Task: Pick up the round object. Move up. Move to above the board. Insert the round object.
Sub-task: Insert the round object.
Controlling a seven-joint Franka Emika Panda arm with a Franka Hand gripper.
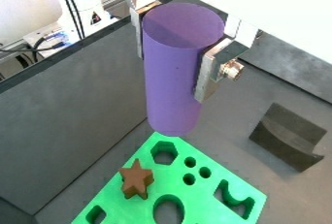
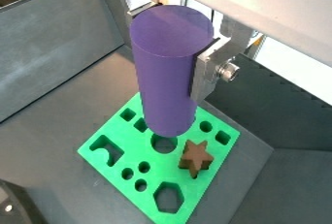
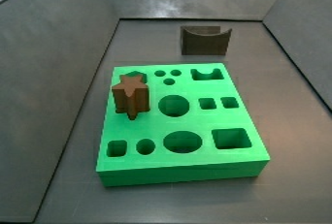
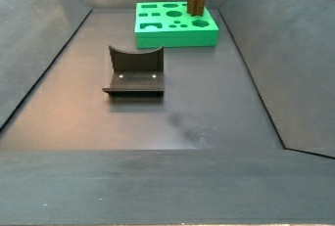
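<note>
My gripper [image 1: 174, 61] is shut on the round object [image 1: 169, 92], a smooth purple cylinder held upright between the silver fingers [image 1: 208, 73]; it also shows in the wrist view [image 2: 169, 73]. It hangs high above the board [image 1: 115, 205], a bright green slab with many holes, also seen in a wrist view [image 2: 109, 143]. In that view its lower end lies over the board's large round hole [image 2: 162, 143]. Both side views show the board [image 3: 147, 126] [image 4: 177, 40]. The gripper and the cylinder are out of both side views.
A brown star block [image 3: 128, 92] stands in the board, also seen in other views [image 1: 136, 179] [image 2: 196, 156] [image 4: 197, 3]. The fixture [image 4: 135, 73], a dark bracket with a curved notch [image 3: 204, 40], stands on the floor apart from the board [image 1: 288, 136]. Dark walls enclose the bin.
</note>
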